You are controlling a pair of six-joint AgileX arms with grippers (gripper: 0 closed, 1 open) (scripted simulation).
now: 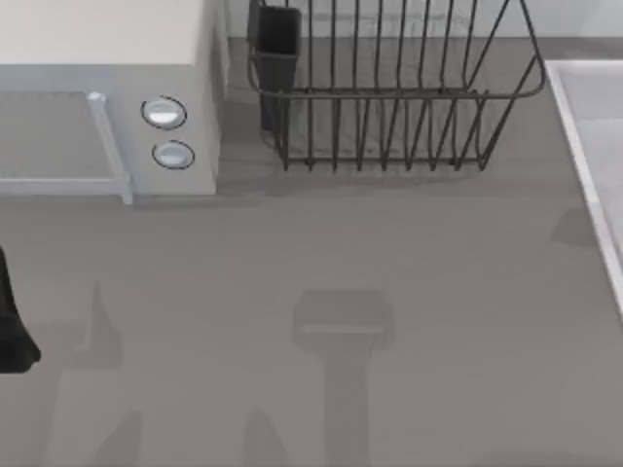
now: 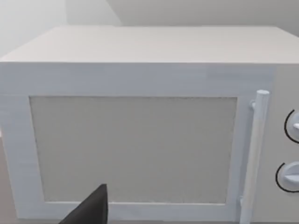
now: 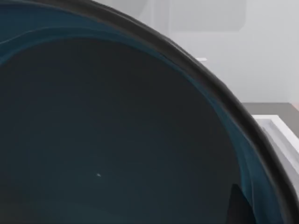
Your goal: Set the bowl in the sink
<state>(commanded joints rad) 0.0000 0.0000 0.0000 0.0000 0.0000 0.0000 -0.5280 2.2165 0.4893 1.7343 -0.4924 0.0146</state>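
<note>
No writing can be read anywhere; the microwave [image 1: 107, 97] bears just two round knobs [image 1: 164, 113]. The desk [image 1: 321, 263] is plain grey, with pale walls behind. The microwave sits far left, a dark wire rack [image 1: 389, 88] far centre, and the sink [image 1: 594, 146] along the right edge. The left arm [image 1: 12, 321] is parked at the left edge, facing the microwave door [image 2: 133, 149]. In the right wrist view the bowl [image 3: 107, 135] looms close, blue with a dark inside, with the sink's pale rim [image 3: 280, 135] just beyond it.
</note>
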